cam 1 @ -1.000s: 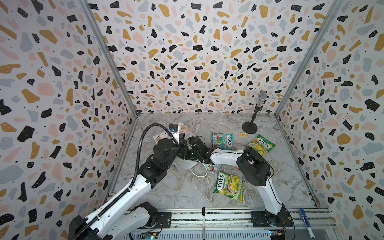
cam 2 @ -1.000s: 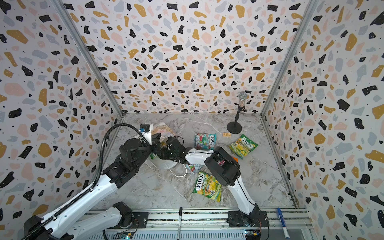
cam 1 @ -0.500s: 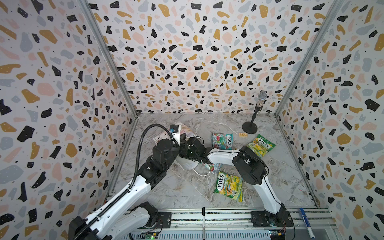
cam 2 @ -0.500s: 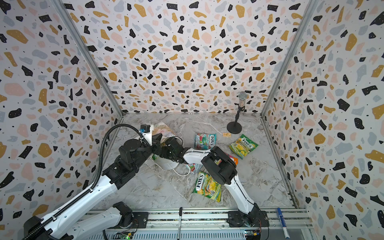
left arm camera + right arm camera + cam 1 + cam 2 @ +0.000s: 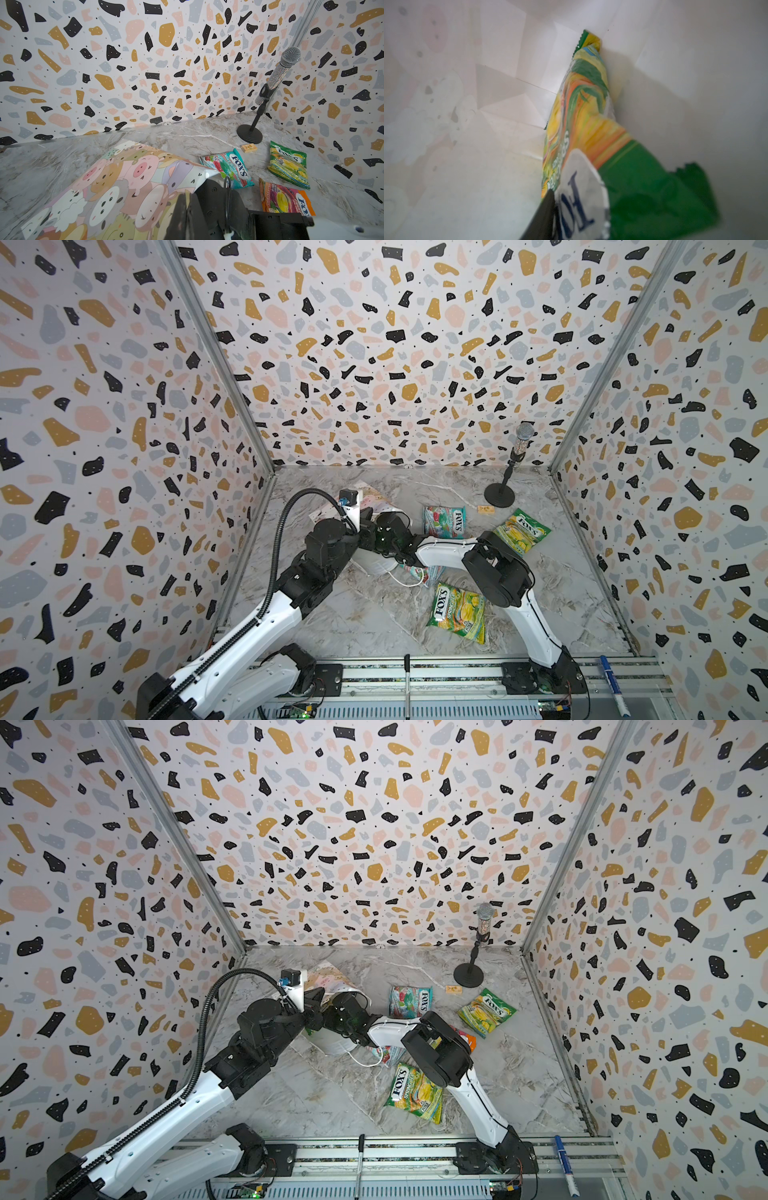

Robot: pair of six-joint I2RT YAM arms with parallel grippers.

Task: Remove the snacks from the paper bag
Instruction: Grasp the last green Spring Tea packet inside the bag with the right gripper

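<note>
So, paper bag in both top views: the paper bag [image 5: 376,562] lies tipped over on the marble table [image 5: 332,626]. The right arm [image 5: 440,549] reaches into its mouth, and the left gripper [image 5: 366,526] sits at the mouth's rim.
Packets out, top views: a teal-red packet [image 5: 444,521] and a near green-yellow packet [image 5: 459,611] lie near the bag's mouth. A far green-yellow packet [image 5: 521,533] lies well apart from it, and a second teal-red packet [image 5: 430,572] is just beside the bag's cord handle [image 5: 405,583].
Left wrist view: the bag's colourful side [image 5: 124,187] rises toward the left gripper, whose jaws are fully closed, by my reading pinching the paper rim. An orange-pink packet [image 5: 284,199] lies beyond the mouth.
Right wrist view: inside the bag, one green-yellow FOX'S packet [image 5: 583,104] leans into a fold of the white wall. The right gripper [image 5: 562,214] shows one dark finger touching the packet's near end; whether it has clamped, I cannot tell.
Step in hand: gripping the last packet inside, I judge.
Doing it well: close on the flat sealed end, not the slippery belly. Draw straight out along the bag's length, with the rim held up so the paper does not drag along.
</note>
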